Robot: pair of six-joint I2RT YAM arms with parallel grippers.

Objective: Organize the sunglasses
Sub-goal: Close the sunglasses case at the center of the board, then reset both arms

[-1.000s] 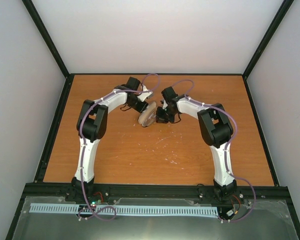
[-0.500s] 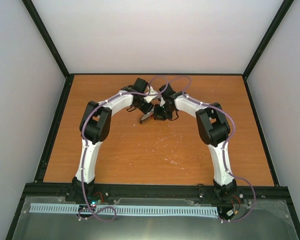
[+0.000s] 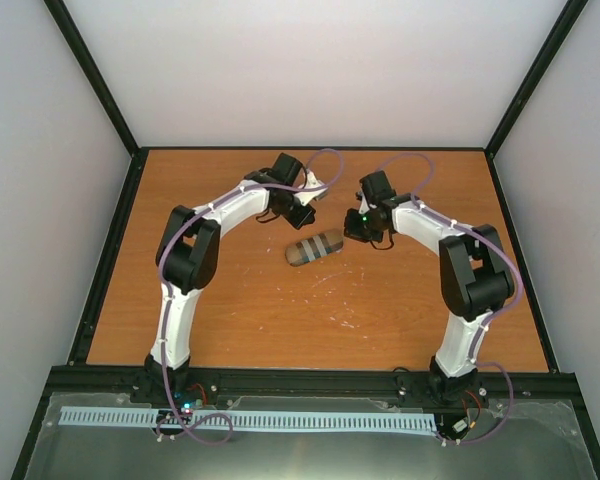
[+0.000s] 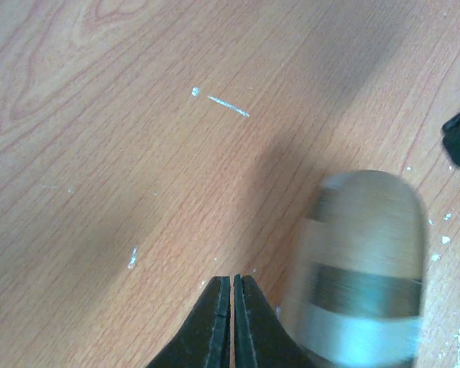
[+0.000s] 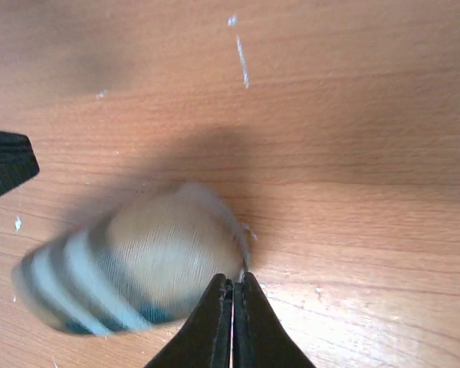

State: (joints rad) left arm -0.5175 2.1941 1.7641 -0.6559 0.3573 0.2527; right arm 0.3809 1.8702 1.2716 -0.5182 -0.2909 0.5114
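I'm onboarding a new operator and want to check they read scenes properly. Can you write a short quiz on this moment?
1. True or false: the striped case lies closed on the table, between the two arms.
2. What does the left end effector hold? A) the case B) nothing C) a cloth
3. Fill in: the right end effector has its jaws ___.
Key: 1 true; 2 B; 3 shut.

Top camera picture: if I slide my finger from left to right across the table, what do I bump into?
left arm's black elbow → striped case → right arm's black elbow
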